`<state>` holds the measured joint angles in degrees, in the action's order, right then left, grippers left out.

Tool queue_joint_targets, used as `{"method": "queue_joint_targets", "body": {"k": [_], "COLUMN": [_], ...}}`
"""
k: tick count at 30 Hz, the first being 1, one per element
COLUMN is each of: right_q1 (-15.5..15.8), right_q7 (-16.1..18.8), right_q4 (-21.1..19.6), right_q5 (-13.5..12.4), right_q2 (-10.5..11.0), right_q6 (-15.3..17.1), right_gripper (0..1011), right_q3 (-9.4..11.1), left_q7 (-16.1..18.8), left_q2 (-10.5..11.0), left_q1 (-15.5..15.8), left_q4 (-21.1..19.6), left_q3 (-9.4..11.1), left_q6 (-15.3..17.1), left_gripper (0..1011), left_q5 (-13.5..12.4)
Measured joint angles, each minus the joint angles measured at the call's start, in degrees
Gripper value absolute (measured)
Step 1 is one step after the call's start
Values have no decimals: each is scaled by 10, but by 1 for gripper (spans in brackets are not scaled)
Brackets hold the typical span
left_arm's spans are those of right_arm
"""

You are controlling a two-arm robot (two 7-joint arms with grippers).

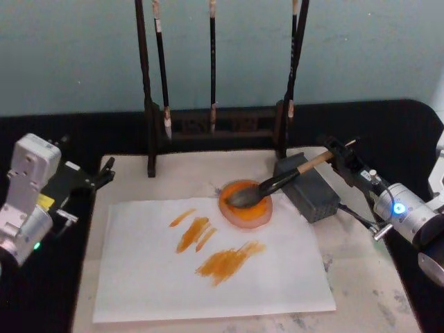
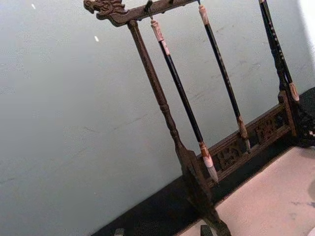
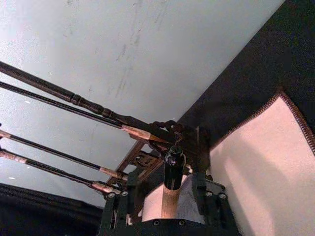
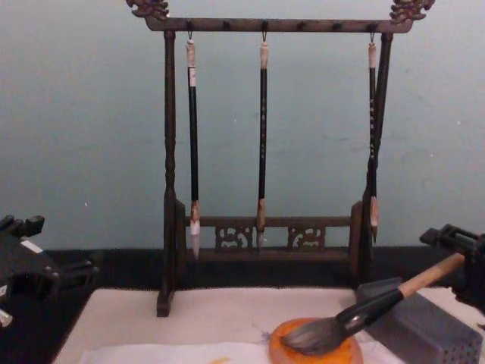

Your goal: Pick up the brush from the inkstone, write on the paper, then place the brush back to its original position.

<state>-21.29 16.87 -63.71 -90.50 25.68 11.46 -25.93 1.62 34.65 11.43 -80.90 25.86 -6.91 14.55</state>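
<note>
Right of centre, the calligraphy brush [image 1: 274, 186] lies with its bristles on the orange inkstone [image 1: 239, 220]. The right pincer [image 1: 336, 156] straddles its far handle end, fingers apart. It is probably light, with a stiff handle to grip and soft, wet bristles. The left pincer [image 1: 97, 177] is parked left.

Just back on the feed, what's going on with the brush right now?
The brush lies with its bristles on the inkstone and its handle propped across the grey block. The right gripper sits at the handle's far end, fingers open on either side of it rather than clamped. The paper already carries several orange strokes, so the writing looks done. The left gripper is parked off to the left of the paper.
</note>
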Motion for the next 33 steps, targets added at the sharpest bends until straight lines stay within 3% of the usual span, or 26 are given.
{"method": "queue_joint_targets", "body": {"k": [11, 21, 33], "right_q1": [0, 19, 65], "right_q7": [0, -10, -61], "right_q4": [0, -31, -103], "right_q5": [0, -3, -13], "right_q2": [0, 10, 32], "right_q6": [0, -22, -57], "right_gripper": [1000, 1000, 1000], "right_q3": [0, 4, 12], "left_q7": [0, 0, 0], "left_q2": [0, 0, 0], "left_q1": [0, 0, 0], "left_q4": [0, 0, 0], "left_q3": [0, 0, 0], "left_q6": [0, 0, 0], "left_gripper": [1001, 1001, 1001], "left_q5": [0, 0, 0]}}
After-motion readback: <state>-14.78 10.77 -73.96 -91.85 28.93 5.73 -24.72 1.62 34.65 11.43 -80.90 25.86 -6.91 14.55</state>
